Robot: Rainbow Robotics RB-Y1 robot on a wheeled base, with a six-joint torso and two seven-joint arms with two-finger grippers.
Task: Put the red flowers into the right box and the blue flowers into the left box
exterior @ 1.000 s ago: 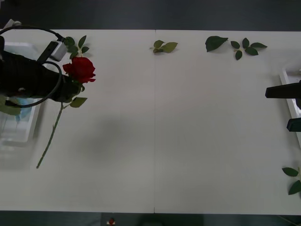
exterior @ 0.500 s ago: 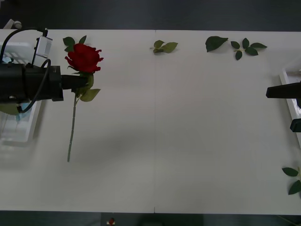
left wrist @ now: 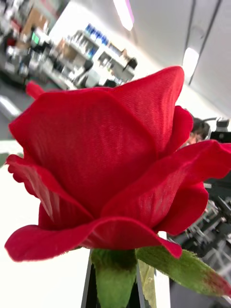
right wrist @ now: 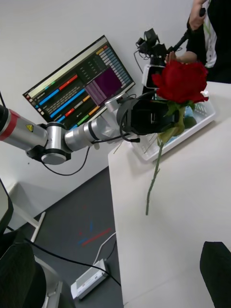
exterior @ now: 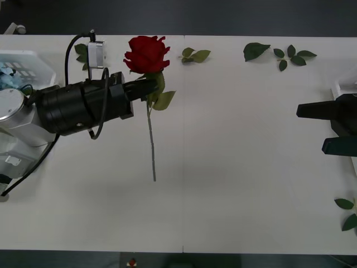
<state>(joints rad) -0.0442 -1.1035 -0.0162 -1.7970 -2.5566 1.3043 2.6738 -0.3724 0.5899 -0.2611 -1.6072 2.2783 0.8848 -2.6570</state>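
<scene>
Velvety petals crown the red rose, whose thin green stem hangs straight down, clear of the white table. Left gripper clenches that stem just under the bloom, beside a broad leaf, to the right of the slotted white basket. Right gripper hovers well right of the rose, black fingers parted, by a pale tray rim.

Left arm: black cylindrical forearm, white shoulder-side link with a round grey cap. A black cable loops to a small grey box mounted on top. From the right wrist view the silver upper link carries a red band with a yellow warning label. Right gripper: black, blocky.
</scene>
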